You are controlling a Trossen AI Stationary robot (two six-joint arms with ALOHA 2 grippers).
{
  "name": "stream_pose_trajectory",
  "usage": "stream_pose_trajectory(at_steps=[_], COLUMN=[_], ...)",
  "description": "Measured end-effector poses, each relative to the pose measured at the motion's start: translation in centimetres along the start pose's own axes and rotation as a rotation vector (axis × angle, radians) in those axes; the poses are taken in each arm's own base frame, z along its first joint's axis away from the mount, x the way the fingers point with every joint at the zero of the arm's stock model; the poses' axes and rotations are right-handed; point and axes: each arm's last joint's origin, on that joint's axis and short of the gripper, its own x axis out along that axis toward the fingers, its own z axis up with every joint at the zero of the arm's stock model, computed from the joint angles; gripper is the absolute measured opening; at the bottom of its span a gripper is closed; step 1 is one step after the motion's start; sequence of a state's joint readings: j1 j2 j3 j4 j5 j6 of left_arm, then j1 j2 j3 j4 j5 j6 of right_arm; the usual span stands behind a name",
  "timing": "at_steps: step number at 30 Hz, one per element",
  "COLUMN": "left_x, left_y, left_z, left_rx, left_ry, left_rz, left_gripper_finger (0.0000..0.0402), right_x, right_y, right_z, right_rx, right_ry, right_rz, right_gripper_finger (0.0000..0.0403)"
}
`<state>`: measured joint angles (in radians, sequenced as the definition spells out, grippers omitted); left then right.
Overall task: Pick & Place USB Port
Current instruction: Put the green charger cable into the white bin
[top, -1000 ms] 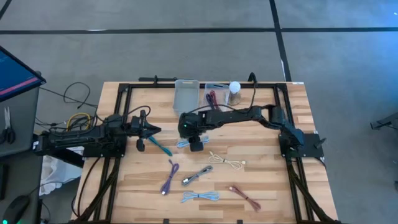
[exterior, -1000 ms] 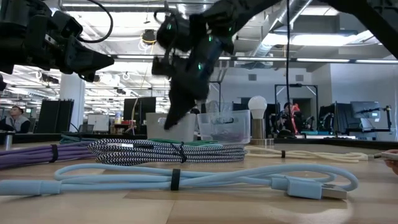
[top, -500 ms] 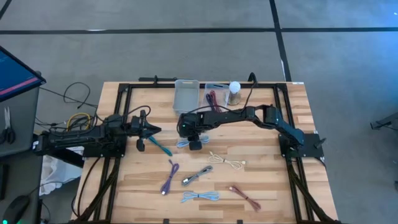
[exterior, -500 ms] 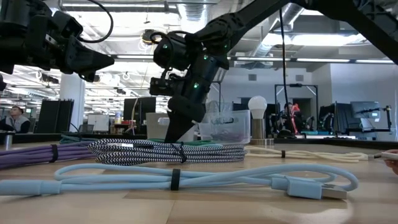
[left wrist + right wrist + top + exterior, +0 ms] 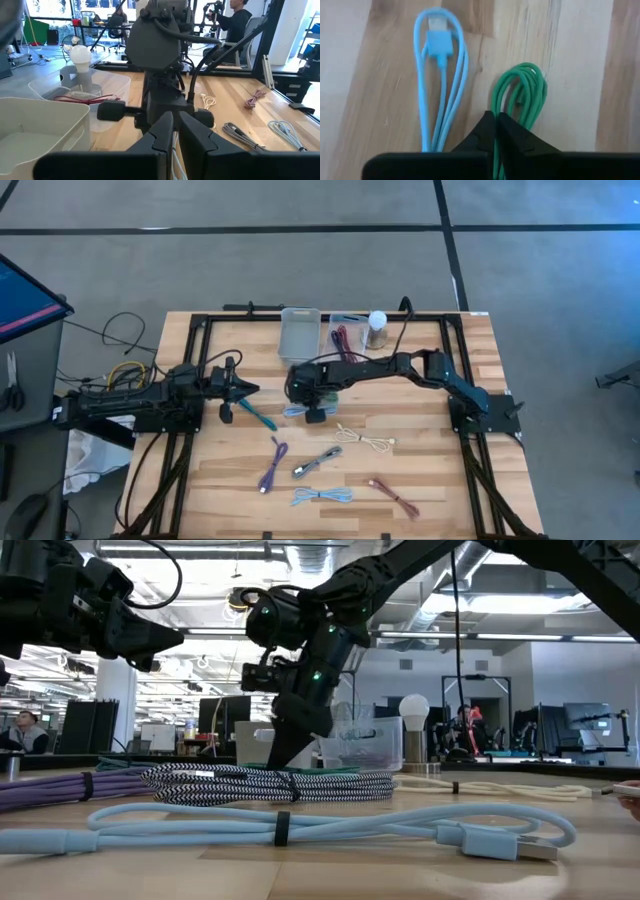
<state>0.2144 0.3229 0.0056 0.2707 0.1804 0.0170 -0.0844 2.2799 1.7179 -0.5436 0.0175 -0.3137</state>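
A green USB cable (image 5: 522,95) lies coiled on the wooden table, next to a light-blue cable (image 5: 440,75), (image 5: 296,412). My right gripper (image 5: 495,119) reaches in from the right, points down at the table's middle (image 5: 300,398) and is shut on the green cable. In the low view its fingers (image 5: 272,755) come down to the green cable (image 5: 320,769), behind a striped cable. My left gripper (image 5: 245,390) hovers shut at the table's left, above the wood, and faces the right arm (image 5: 160,45). My right gripper pinches strands on one side of the green cable's loop (image 5: 496,107) between its two fingers, from above, pointing down. The fingers lie along the strands. The coil rests flat on the table.
A teal cable (image 5: 258,417) lies between the two grippers. More cables lie nearer the front: purple (image 5: 272,465), striped (image 5: 317,462), cream (image 5: 365,438), light blue (image 5: 322,496) and red (image 5: 392,495). A grey bin, a clear bin and a white-topped jar (image 5: 377,328) stand at the far edge.
My right gripper has come down toward the table and a little toward its left edge, ending on the green cable. The cables lie where they were.
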Motion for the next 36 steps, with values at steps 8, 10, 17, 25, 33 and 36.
stream_pose_trajectory(at_steps=[8, 10, 17, 25, 33, 36], left_x=[0.0, 0.0, 0.0, 0.0, 0.0, 0.0], left_y=[0.0, 0.0, 0.0, 0.0, 0.0, 0.0], left_z=[0.0, 0.0, 0.0, 0.0, 0.0, 0.1], left_rx=[0.000, 0.000, 0.000, 0.001, 0.001, 0.001], left_ry=[-0.001, -0.001, -0.001, -0.004, -0.004, -0.005], left_rz=[0.000, 0.000, 0.000, 0.000, 0.000, 0.000], left_gripper_finger=[0.0027, 0.0027, 0.0027, 0.0027, 0.0027, 0.0027], right_x=[-6.6, -7.8, -11.8, -13.0, -8.2, -6.2], right_y=[-2.6, -3.5, -8.3, -13.3, -15.3, -15.5], right_z=[1.6, 1.7, 2.2, 2.1, 0.2, -0.5], right_rx=[0.006, 0.024, 0.205, 0.395, 0.513, 0.532], right_ry=[-0.126, -0.163, -0.419, -0.740, -0.666, -0.620], right_rz=[-0.160, -0.183, -0.290, -0.237, -0.213, -0.205], right_gripper_finger=[0.0000, 0.0000, 0.0000, 0.0000, 0.0000, 0.0000])
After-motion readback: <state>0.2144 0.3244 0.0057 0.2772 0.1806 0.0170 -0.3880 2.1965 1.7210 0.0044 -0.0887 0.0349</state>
